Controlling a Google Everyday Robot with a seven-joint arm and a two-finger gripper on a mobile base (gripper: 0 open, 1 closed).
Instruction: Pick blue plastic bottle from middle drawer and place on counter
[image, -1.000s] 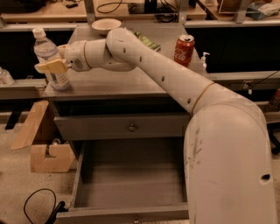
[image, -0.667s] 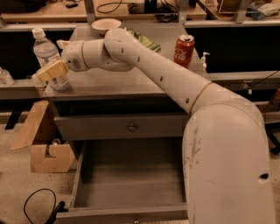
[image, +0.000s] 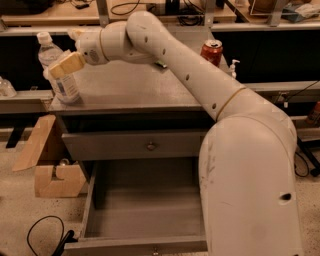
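Fingers (image: 67, 65) look spread now: the near tan pad is tilted up and crosses the shoulder of the blue plastic bottle (image: 64, 87), above the label. 1.0 s ago that pad lay level across the label; 0.7 s ago it had begun to tilt. So the gripper (image: 61, 54) seems to be letting go. Can't tell whether the pad is touching the plastic or just in front of it.

Bottle stands upright on the counter (image: 140, 90) at the front-left corner, close to the edge, white cap up. Its position is approx the same as in both earlier views, so it isn't being carried.

Meaning for the task, as a judgement: the pick is done and the place is basically done too. The middle drawer (image: 145, 205) is pulled out below w/ a bare grey floor and nothing in it.

Relative to the fingers: bottle body sits just left of and below the near pad, neck and cap up-left of it. A second tan bit shows behind, near the wrist, prob. the far finger. The arm reaches in from the right across the counter, partly in front of the red Coca-Cola can (image: 212, 51) at the back.
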